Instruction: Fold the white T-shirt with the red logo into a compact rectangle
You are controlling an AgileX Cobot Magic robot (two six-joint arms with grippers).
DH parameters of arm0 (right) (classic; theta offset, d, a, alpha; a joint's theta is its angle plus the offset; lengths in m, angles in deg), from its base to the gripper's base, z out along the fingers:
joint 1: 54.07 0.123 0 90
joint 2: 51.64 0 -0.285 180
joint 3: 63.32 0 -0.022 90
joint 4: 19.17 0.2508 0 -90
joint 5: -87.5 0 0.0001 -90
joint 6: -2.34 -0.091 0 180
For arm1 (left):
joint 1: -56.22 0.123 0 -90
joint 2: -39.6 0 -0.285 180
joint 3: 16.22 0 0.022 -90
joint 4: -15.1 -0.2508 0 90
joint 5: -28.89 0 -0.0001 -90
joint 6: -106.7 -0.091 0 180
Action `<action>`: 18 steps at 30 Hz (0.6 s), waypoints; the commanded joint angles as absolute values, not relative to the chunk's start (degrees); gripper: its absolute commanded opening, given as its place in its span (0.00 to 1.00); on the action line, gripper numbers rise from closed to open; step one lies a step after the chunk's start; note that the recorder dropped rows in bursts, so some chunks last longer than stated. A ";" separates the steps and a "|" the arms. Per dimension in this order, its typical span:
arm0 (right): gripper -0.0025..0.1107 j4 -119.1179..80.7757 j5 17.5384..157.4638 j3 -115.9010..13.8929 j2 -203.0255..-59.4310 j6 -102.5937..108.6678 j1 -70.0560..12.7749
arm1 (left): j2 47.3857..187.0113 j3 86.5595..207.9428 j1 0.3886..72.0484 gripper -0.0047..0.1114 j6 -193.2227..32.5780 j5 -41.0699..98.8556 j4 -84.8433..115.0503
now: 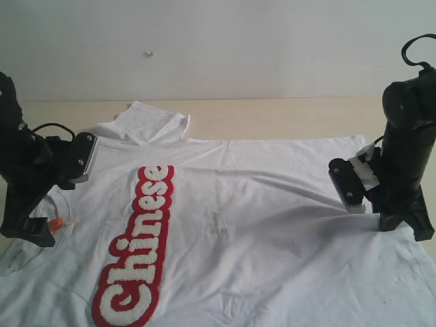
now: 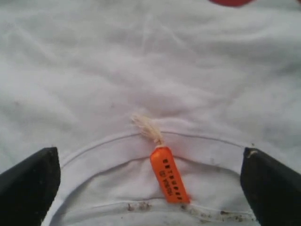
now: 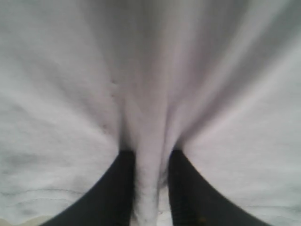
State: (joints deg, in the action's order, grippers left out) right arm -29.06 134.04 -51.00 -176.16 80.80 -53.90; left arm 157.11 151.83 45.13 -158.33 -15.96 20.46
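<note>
Right gripper (image 3: 150, 162) — jaws pinched on a raised ridge of shirt (image 1: 259, 225) cloth, at the garment's right side.
Left gripper (image 2: 150, 181) — jaws wide, nothing held, straddling the collar (image 2: 113, 141) and its orange tag (image 2: 169, 175), at the left.
Shirt — white, spread over the table (image 1: 286, 112), one sleeve (image 1: 146, 126) lying far left.
Logo (image 1: 139, 252) — red strip running near to far, left of centre.

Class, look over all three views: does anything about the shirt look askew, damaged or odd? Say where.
The white T-shirt is not lying flat: one sleeve is folded over on itself, and the right gripper pinches up a ridge of cloth. An orange tag on a string hangs at the collar.
</note>
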 commanded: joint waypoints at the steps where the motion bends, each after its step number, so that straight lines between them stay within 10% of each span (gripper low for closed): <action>1: 0.03 -26.66 126.80 -49.37 -181.35 78.87 -54.04 | 159.21 152.18 45.27 0.94 -158.56 -15.88 21.32; 18: 0.02 -26.66 126.80 -49.37 -181.35 75.75 -54.04 | 163.67 152.18 45.27 0.85 -158.10 -16.09 21.85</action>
